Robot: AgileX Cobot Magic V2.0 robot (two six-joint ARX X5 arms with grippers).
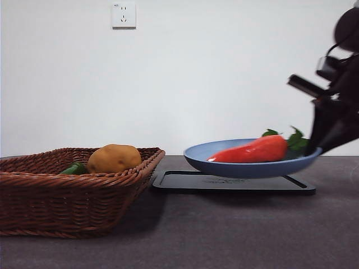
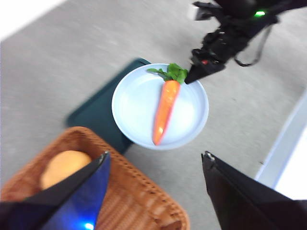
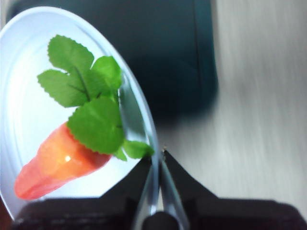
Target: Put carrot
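The red-orange carrot point(image 1: 252, 151) with green leaves lies in a light blue plate point(image 1: 247, 168). It also shows in the left wrist view point(image 2: 165, 108) and the right wrist view point(image 3: 57, 163). My right gripper point(image 3: 158, 158) is shut on the plate's rim point(image 3: 144, 124) beside the leaves; in the front view it point(image 1: 322, 143) comes in from the right. The plate sits tilted over the black tray point(image 1: 224, 184), with the gripped side higher. My left gripper point(image 2: 156, 155) is open and empty, high above the basket's edge point(image 2: 134, 191).
A brown wicker basket point(image 1: 67, 185) stands at the left. It holds a yellow-brown potato point(image 1: 114, 158) and a small green vegetable point(image 1: 73, 168). The table is grey, and a wall socket point(image 1: 124, 15) is on the white wall behind.
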